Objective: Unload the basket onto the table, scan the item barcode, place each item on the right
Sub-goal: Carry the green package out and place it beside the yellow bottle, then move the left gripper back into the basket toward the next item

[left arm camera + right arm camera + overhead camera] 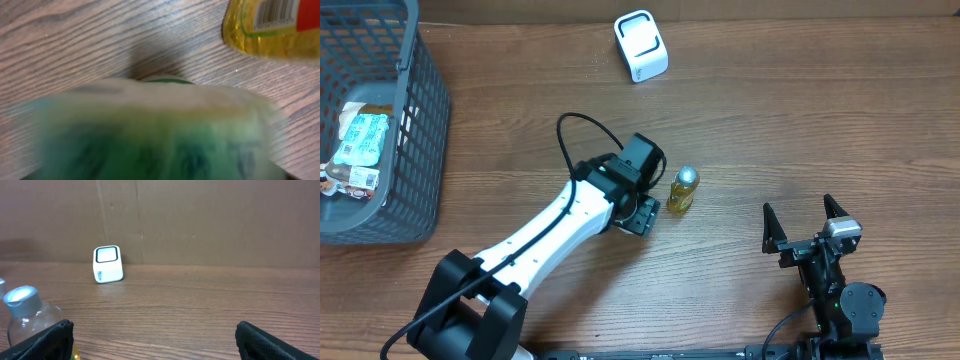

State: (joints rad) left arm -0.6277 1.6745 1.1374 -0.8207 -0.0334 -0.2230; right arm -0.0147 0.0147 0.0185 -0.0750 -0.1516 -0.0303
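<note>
Centrally, one small bottle (682,190), clear plastic holding yellow liquid under a rounded silver cap, stands on the wood-grain table (770,110), just beside the left gripper (642,212), whose jaw spacing I cannot tell. The right gripper (798,208) rests nearby, fingers apart. Farther off are one white rounded scanner (640,45) and one grey lattice basket (415,130).

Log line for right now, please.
left gripper: beside upright yellow bottle with silver cap, jaws unclear | right gripper: open, empty | white cube scanner: apart from bottle, nothing presented | scan: not yet done
</note>
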